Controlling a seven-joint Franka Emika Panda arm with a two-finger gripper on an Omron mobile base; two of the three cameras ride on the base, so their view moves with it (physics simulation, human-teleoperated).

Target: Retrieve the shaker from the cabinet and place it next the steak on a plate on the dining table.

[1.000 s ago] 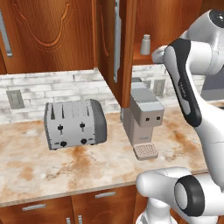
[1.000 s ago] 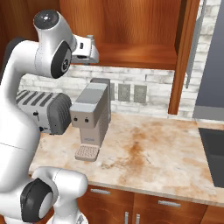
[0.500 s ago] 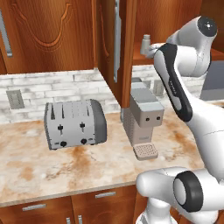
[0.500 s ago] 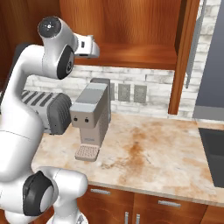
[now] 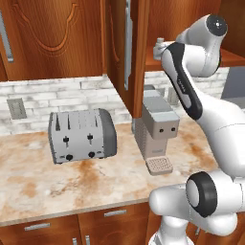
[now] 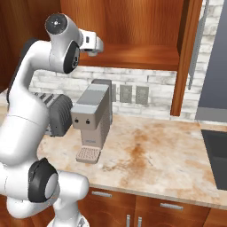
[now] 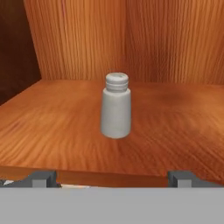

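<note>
Shaker: the small grey cylindrical shaker with a lighter ribbed cap (image 7: 116, 107) stands upright on the reddish-brown wooden shelf (image 7: 175, 118) inside the open wall cabinet (image 6: 133, 55), well in from the front edge and apart from both side walls.

Pincer: the two-finger gripper (image 7: 113, 178) sits just outside the shelf's front lip, level with the shaker and aimed at it. Its two dark fingertips (image 7: 41, 178) stand wide apart — wider than the shaker — with nothing between them.

Arm: the white arm with dark joints (image 5: 191, 86) reaches up from the base to the cabinet opening, its hand beside the shelf front in the right base view.

Surroundings: below the shelf, on the beige-and-rust marbled counter (image 6: 155, 155), stand a boxy grey coffee machine (image 6: 94, 119) and a silver four-slot toaster with dark ends (image 5: 82, 136). The open carved cabinet door (image 5: 136, 52) hangs just left of the shelf in the left base view.

Step in hand: the approach to the grasp, as I judge it — the shaker is not yet touched.

Next move: likely a straight advance over the shelf until the fingers flank the shaker's body, then a close on it. Keeping clear of the shelf lip and centred matters, since a light upright shaker could tip if nudged.
</note>
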